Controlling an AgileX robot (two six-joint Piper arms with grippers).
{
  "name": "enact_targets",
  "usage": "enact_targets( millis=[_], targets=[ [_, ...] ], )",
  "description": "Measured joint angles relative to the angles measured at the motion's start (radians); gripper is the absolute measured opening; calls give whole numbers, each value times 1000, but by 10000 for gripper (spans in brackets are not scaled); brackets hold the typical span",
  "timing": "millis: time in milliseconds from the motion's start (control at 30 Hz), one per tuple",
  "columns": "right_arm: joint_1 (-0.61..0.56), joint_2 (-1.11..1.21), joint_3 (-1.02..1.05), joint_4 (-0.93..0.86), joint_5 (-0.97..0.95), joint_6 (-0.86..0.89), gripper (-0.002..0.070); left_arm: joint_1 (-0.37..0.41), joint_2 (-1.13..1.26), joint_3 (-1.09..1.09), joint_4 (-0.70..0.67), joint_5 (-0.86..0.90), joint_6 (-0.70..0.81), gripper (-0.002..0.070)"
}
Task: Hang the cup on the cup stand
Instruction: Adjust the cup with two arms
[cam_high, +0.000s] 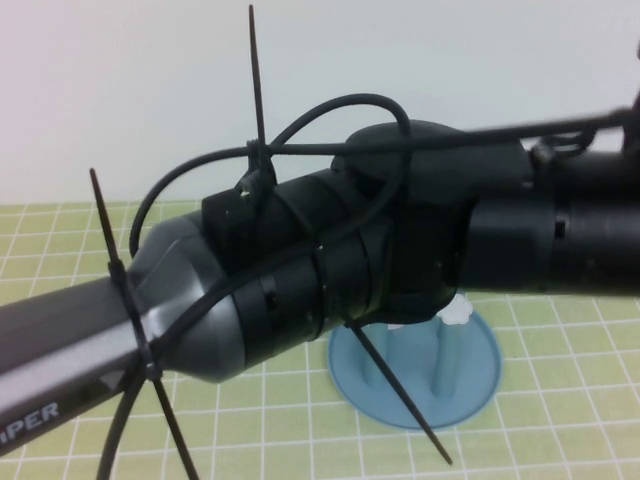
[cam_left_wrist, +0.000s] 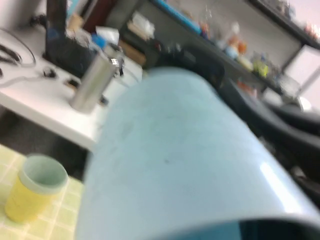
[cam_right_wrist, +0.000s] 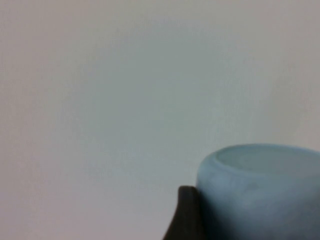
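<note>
Seemingly one cup at left hand and right hand, above one stand

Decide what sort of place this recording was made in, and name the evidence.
Probably a robotics lab or workshop. The left wrist view shows cluttered shelving and a white workbench with cables; the high view shows a gridded green mat under the cup stand.

A lab: cluttered shelves behind a white workbench.
</note>
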Motion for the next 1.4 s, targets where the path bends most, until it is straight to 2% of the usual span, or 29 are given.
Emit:
enact_targets(
  millis=[167, 233, 333, 500, 567, 633, 733, 800, 900, 1067, 1233, 1400],
  targets=[
    [0, 11, 0, 2, -39, -26, 563, -11, 0, 0, 55, 79, -29, 293],
    [0, 11, 0, 2, -48, -32, 561, 1, 0, 0, 72, 91, -35, 355],
    [0, 11, 0, 4, -52, -52, 561, 43, 0, 0, 107, 134, -76, 387],
    [0, 13, 0, 8, -60, -101, 561, 132, 0, 0, 169, 302, -144, 397],
    [0, 15, 0, 8, -66, -142, 561, 165, 0, 0, 181, 372, -154, 384],
    [0, 15, 0, 10, -79, -191, 561, 201, 0, 0, 198, 417, -165, 340],
    [0, 15, 0, 10, -92, -258, 560, 240, 0, 0, 226, 467, -171, 216],
    [0, 15, 0, 10, -102, -292, 560, 261, 0, 0, 231, 490, -172, 104],
    [0, 15, 0, 12, -118, -369, 559, 282, -2, 0, 240, 497, -174, 28],
    [0, 15, 0, 14, -122, -600, 553, 295, -24, 0, 342, 461, -208, 4],
    [0, 15, 0, 14, -120, -743, 543, 295, -82, 0, 591, 361, -342, 0],
    [0, 17, 0, 16, -92, -892, 540, 295, -156, 0, 853, 338, -470, -1]
  ],
)
